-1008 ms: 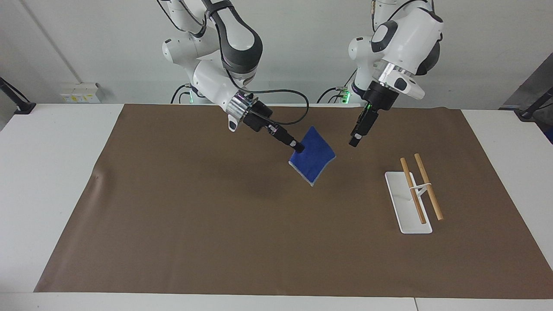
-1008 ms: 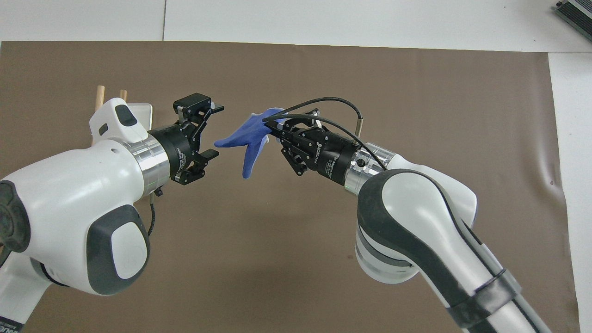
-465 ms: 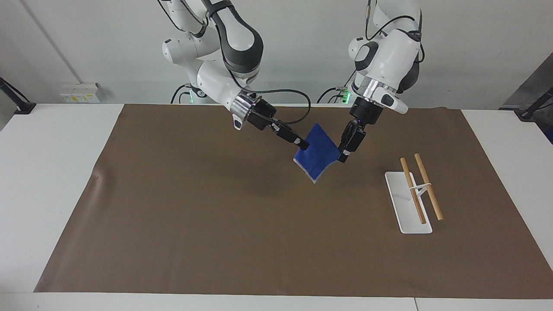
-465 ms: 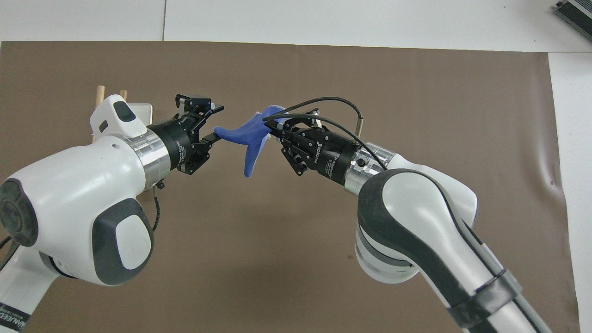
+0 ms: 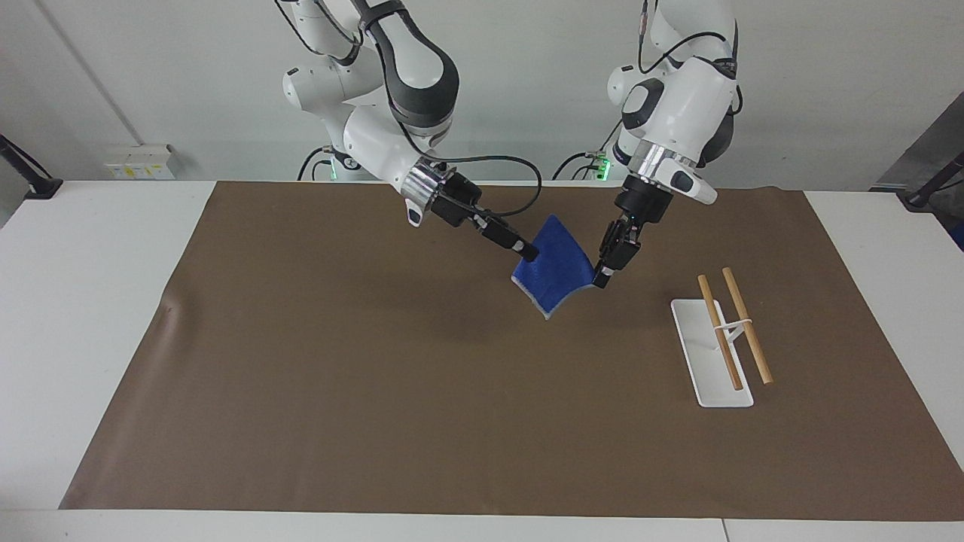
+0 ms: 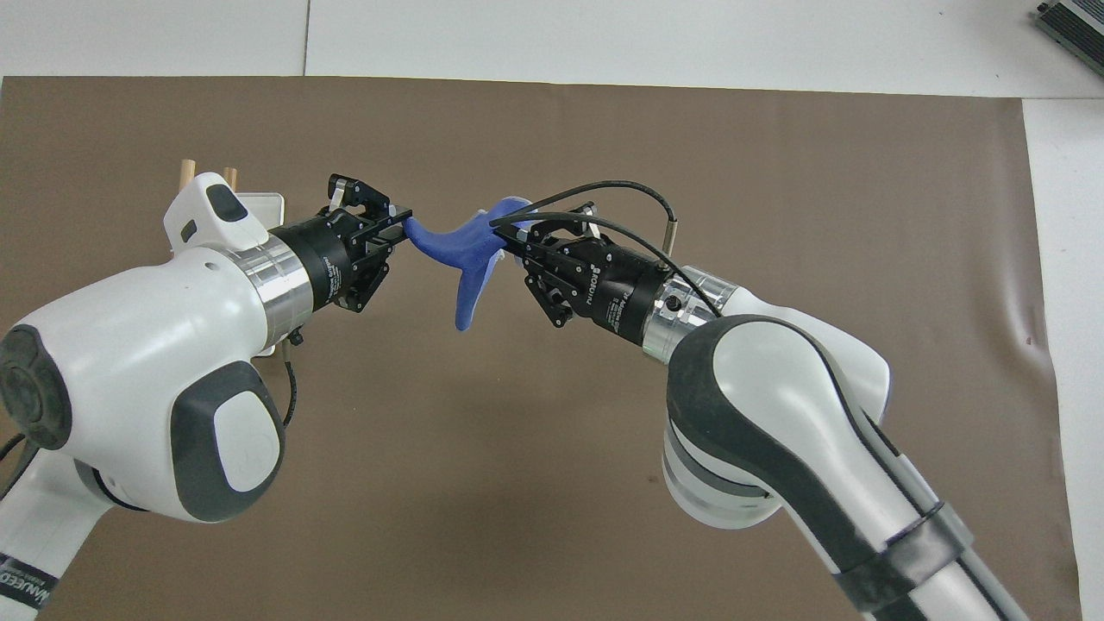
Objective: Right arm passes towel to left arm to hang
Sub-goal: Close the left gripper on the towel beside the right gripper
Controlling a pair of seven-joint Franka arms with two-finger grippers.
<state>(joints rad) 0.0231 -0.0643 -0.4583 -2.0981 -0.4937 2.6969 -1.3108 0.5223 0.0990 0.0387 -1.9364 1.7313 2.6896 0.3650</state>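
The royal-blue towel (image 5: 558, 268) hangs in the air over the middle of the brown mat, held by my right gripper only; it also shows in the overhead view (image 6: 463, 252). My right gripper (image 5: 531, 255) is shut on one upper corner of the towel, as the overhead view (image 6: 509, 241) also shows. My left gripper (image 5: 600, 281) is closing its fingers on the towel's other corner, seen in the overhead view (image 6: 404, 227). The rest of the towel droops below the two grippers.
A white rack base (image 5: 712, 361) with two wooden rods (image 5: 745, 324) stands on the brown mat (image 5: 361, 391) toward the left arm's end. In the overhead view the left arm hides most of the rack (image 6: 263, 203).
My left gripper moved in from beside the towel, reached its free corner and is closing on it. My right gripper kept its hold and stayed in place.
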